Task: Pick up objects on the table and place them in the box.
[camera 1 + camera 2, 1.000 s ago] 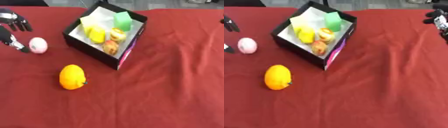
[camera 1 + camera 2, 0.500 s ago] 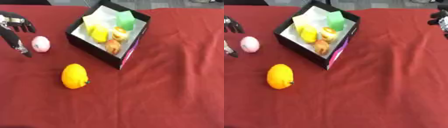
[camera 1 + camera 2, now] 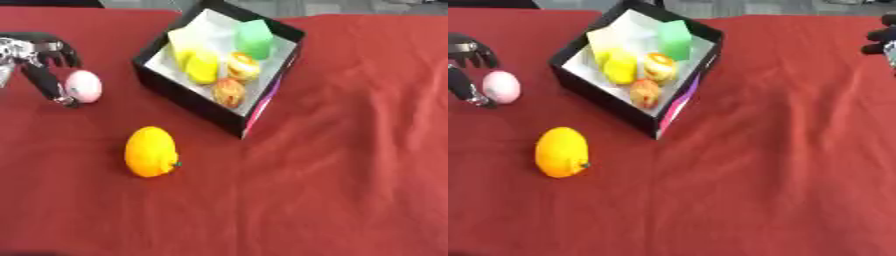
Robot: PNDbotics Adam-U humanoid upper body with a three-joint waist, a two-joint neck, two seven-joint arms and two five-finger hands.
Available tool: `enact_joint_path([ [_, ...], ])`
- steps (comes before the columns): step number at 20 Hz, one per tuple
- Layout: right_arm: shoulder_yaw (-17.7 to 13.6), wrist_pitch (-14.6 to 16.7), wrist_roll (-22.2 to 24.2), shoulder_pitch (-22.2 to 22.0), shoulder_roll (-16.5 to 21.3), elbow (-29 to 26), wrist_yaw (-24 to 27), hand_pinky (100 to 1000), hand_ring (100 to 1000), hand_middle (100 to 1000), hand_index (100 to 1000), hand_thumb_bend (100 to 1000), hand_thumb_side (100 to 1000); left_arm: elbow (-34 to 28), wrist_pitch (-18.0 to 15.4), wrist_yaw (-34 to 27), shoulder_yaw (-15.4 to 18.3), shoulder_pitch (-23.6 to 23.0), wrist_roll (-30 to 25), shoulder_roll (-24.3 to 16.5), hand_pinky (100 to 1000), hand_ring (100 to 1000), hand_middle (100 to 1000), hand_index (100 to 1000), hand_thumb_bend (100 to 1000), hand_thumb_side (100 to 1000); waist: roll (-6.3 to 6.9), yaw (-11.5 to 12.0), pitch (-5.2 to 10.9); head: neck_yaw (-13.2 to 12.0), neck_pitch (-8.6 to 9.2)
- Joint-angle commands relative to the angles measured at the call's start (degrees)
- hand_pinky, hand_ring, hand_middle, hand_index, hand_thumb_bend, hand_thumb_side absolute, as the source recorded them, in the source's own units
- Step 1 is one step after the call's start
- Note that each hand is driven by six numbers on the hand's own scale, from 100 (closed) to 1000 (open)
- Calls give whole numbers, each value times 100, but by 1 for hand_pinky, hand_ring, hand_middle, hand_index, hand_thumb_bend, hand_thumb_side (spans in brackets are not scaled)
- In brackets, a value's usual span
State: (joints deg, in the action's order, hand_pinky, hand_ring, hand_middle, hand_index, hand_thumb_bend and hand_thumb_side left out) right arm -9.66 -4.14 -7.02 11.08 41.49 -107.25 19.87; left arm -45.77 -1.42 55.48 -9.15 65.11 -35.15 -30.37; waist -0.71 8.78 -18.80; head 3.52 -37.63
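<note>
While the table [image 3: 350,190] is covered in a red cloth, a black box [image 3: 188,97] with a white lining is seen at about 12 o'clock in the left eye view, set cornerwise. Inside it a pale yellow block [image 3: 183,41], a green block [image 3: 254,39], a yellow rounded piece [image 3: 202,67] and two orange-streaked round pieces [image 3: 243,66] [image 3: 229,91] are held. An orange-yellow lemon-shaped fruit [image 3: 150,151] is laid on the cloth at 7 o'clock from the box, well apart from it. A pink egg-shaped object [image 3: 84,86] is found at 9 o'clock from the box, and the left hand [image 3: 39,55] is placed around it, one dark finger reaching down just beside its left side, the others curled above; contact cannot be told. The right hand [image 3: 879,41] is seen only partly at the 2 o'clock edge of the right eye view; its finger state cannot be told.
</note>
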Motion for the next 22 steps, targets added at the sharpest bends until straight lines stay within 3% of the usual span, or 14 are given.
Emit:
enact_joint_path([
  [1,-37,-10,4,50,92,-46,-56,974,737,699,837,100,516,27,106,-145,131,156,227,-45,777,782,733,796,591,223,-1,-11,92,-25,78],
  [7,-17,-35,32,82,61,-27,-84,974,737,700,837,100,516,121,272,-167,179,186,562,88,761,763,710,752,561,221,-6,-27,67,-47,84],
  [17,-11,-49,49,81,43,-10,-104,975,738,700,838,100,516,176,165,-589,171,149,622,184,735,734,665,637,264,109,-6,-43,72,8,45],
  [22,-31,-27,33,54,79,-19,-88,975,738,701,838,100,515,-239,120,-683,88,204,531,52,731,722,648,605,231,100,9,-30,99,38,-1],
])
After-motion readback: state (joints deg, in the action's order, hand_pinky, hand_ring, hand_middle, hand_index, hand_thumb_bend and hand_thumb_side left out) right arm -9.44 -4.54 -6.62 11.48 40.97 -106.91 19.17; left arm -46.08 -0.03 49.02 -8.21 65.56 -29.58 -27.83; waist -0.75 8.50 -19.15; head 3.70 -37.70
